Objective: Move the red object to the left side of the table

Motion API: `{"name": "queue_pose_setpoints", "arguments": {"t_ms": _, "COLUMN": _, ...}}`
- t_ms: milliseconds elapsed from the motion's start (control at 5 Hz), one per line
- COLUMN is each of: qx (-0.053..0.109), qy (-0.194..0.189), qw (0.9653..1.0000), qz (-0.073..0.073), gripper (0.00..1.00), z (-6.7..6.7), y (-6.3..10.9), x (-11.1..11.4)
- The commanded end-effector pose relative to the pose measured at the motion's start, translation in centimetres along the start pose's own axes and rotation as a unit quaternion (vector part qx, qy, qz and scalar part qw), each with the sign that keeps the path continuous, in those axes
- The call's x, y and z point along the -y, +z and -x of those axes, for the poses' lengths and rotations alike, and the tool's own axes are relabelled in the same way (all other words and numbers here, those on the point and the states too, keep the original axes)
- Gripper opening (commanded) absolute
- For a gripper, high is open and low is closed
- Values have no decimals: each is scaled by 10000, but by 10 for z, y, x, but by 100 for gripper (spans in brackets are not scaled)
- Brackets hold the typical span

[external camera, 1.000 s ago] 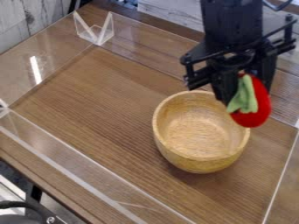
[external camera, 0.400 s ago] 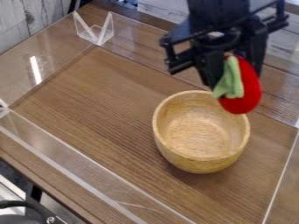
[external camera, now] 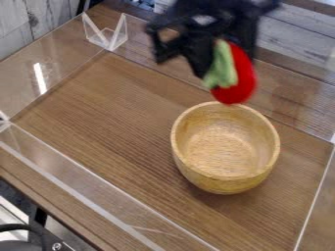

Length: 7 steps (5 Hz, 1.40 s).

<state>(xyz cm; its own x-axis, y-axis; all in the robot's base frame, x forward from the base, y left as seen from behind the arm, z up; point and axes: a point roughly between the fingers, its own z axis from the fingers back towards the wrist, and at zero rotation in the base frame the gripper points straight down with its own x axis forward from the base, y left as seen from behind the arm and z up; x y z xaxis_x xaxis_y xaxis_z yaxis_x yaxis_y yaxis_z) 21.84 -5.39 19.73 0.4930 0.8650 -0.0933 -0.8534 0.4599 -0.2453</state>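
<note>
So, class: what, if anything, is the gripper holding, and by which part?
The gripper holds the red object in the air by its green leafy top, with the red body hanging below.

Light wooden bowl (external camera: pixel 226 147) upright with nothing in it, small clear acrylic stand (external camera: pixel 105 31) at the far corner
</note>
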Motion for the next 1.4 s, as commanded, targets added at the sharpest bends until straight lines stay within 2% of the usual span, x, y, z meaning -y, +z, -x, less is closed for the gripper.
{"name": "queue_pose_setpoints", "arguments": {"t_ms": 0, "qx": 248, "qy": 277, "qw": 9991, "qz": 224, "gripper": 0, "z": -32, "y": 16, "x": -8}}
{"name": "queue_pose_setpoints", "arguments": {"t_ms": 400, "qx": 474, "qy": 272, "qw": 9984, "qz": 115, "gripper": 0, "z": -72, "y": 26, "x": -34}}
{"name": "queue_pose_setpoints", "arguments": {"t_ms": 600, "qx": 722, "qy": 725, "qw": 9947, "qz": 66, "gripper": 0, "z": -93, "y": 26, "x": -54}}
{"name": "queue_pose_setpoints", "arguments": {"t_ms": 800, "qx": 967, "qy": 1266, "qw": 9872, "qz": 0, "gripper": 0, "z": -108, "y": 22, "x": -71}}
{"name": "queue_pose_setpoints", "arguments": {"t_ms": 1000, "qx": 1114, "qy": 1291, "qw": 9853, "qz": -50, "gripper": 0, "z": -121, "y": 15, "x": -79}}
{"name": "queue_pose_setpoints", "arguments": {"t_ms": 1200, "qx": 1196, "qy": 1151, "qw": 9861, "qz": -115, "gripper": 0, "z": -128, "y": 10, "x": -88}}
